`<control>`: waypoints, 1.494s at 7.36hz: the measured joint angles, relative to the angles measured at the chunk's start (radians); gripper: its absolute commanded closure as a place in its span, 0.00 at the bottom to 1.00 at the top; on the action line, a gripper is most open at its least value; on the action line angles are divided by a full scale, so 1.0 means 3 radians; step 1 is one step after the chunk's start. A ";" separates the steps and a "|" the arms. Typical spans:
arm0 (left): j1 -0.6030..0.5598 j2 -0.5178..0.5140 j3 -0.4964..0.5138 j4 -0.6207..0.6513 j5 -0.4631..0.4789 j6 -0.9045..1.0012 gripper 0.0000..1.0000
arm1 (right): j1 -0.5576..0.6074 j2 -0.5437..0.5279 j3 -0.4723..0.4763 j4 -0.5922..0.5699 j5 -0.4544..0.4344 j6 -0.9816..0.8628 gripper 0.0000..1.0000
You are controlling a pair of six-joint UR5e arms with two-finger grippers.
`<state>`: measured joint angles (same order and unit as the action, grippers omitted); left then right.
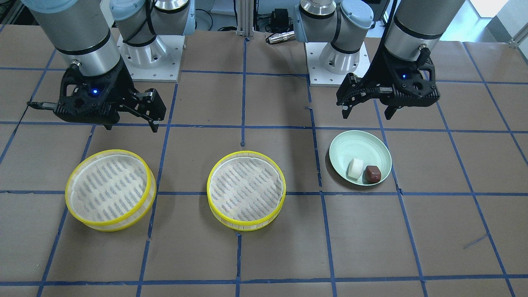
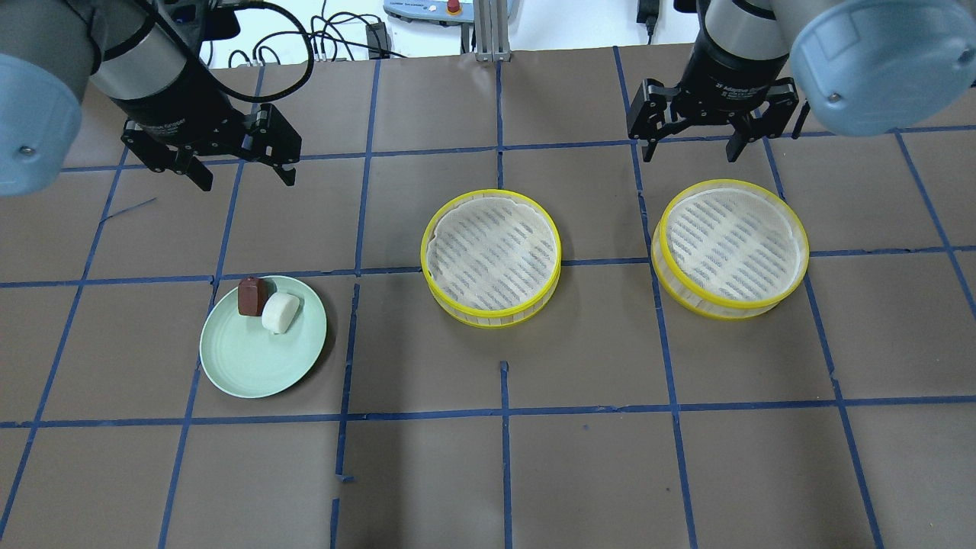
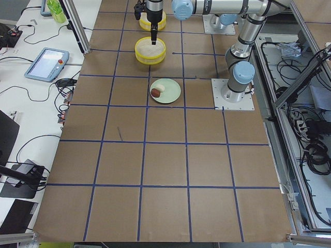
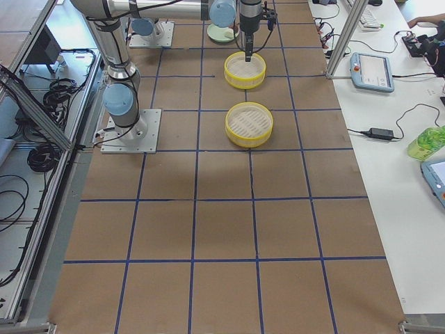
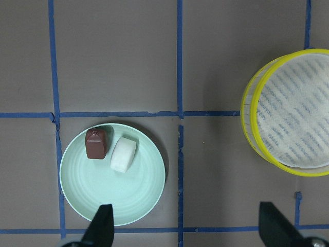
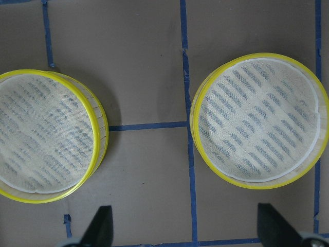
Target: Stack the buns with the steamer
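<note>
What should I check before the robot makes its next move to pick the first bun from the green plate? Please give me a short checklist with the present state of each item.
1. left claw open and empty: ok, jaws wide apart.
2. right claw open and empty: ok.
3. white bun and brown bun both on the green plate: ok.
4. Room between the two buns for the claw to enter: cannot tell, they lie very close together.
5. middle steamer tray and outer steamer tray empty, upright, apart: ok.
6. left claw centred over a bun: not ok, in the left wrist view the buns lie ahead of it.
</note>
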<state>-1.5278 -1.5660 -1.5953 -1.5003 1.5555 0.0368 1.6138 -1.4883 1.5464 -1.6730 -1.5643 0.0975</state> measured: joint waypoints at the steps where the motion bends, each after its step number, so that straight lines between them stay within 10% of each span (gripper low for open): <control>1: 0.0000 0.0000 0.0000 -0.0001 0.0000 0.0004 0.00 | 0.0000 0.0000 0.0002 -0.0001 0.0001 0.0010 0.00; 7: 0.0059 0.0003 -0.0061 -0.0017 -0.0001 0.0244 0.04 | -0.0685 0.0035 0.0301 -0.0079 -0.0016 -0.0463 0.05; 11: 0.0404 -0.0109 -0.1022 0.0532 0.0028 0.0745 0.04 | -0.1429 0.0678 0.0692 -0.0986 -0.0016 -0.1524 0.17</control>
<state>-1.4065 -1.5989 -1.9018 -1.3408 1.5640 0.2604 1.1852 -1.2850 1.7540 -1.9688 -1.5690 -0.3595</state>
